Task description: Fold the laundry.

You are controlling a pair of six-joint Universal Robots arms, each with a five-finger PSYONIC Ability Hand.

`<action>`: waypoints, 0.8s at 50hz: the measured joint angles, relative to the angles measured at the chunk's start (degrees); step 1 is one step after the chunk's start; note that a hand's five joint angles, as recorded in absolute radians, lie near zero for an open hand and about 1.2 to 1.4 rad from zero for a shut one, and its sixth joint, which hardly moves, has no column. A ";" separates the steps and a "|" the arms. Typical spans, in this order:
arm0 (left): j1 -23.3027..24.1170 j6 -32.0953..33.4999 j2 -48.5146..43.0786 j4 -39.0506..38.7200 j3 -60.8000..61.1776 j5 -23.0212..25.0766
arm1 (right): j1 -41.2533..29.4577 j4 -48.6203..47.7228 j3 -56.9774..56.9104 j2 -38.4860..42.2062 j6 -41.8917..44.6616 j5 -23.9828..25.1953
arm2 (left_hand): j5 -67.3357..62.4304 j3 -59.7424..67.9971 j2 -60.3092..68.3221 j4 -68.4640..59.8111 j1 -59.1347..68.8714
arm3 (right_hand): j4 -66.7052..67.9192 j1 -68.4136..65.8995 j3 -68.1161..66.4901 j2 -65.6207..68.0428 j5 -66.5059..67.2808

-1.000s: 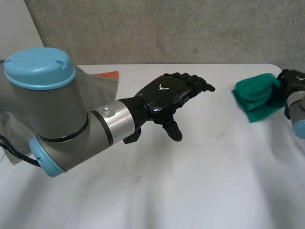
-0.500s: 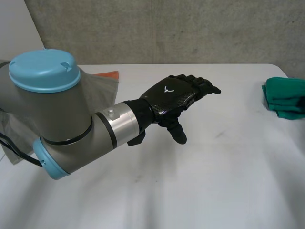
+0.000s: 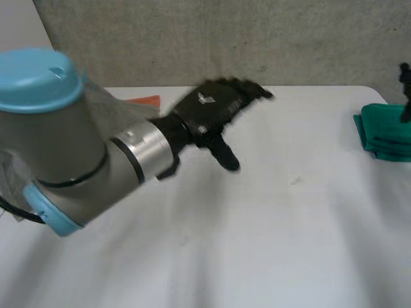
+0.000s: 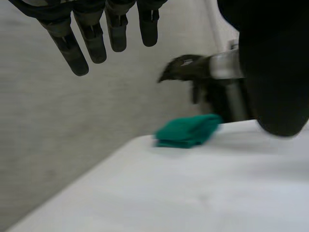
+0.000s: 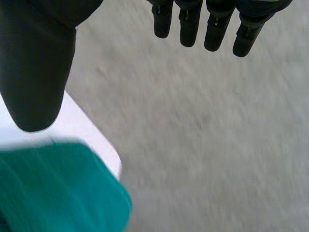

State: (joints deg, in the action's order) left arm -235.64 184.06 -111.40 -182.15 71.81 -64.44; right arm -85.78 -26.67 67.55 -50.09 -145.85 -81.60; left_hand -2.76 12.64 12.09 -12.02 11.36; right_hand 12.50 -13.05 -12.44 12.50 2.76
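I have the left hand (image 3: 215, 109) out over the middle of the bench (image 3: 289, 224), lifted off the white top. Its back faces up, its fingers (image 4: 70, 48) reach toward the right end of the bench, angled slightly to the concrete wall (image 3: 257, 38), and the thumb hangs below them. It is wide and empty: from its own wrist camera I see straight fingers, the thumb well apart from them, and nothing between.

The folded green cloth (image 3: 385, 131) lies at the right end of the bench, close to a corner, and well apart from the left hand. It sits as a small thick stack, flat on the top.

The right hand (image 5: 34, 72) hovers just above that cloth without touching it. The left wrist camera shows a clear gap between the two. On the right wrist camera its fingers are straight and its thumb stands off to the side, so it too is wide and holding nothing. The cloth sits below the thumb, beside the bench corner.

Behind the left arm, at the left end of the bench, I make out a grey heap (image 3: 125, 112). It may be cloth or a clear bag; the blur won't let me say. An orange scrap (image 3: 144, 100) shows at its far edge.
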 measured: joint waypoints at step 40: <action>-24.52 9.82 -3.44 -25.15 1.56 -11.24 | -4.83 2.85 41.38 -24.08 11.84 21.27 | -51.59 55.38 56.35 -56.57 52.17 | 0.00 0.00 0.00 0.00 0.00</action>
State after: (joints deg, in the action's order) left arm -260.16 193.87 -114.84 -207.30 73.37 -75.68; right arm -90.62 -23.82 108.93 -74.17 -134.01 -60.33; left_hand -54.35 68.02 68.43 -68.59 63.53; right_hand 12.49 -13.05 -12.44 12.51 2.75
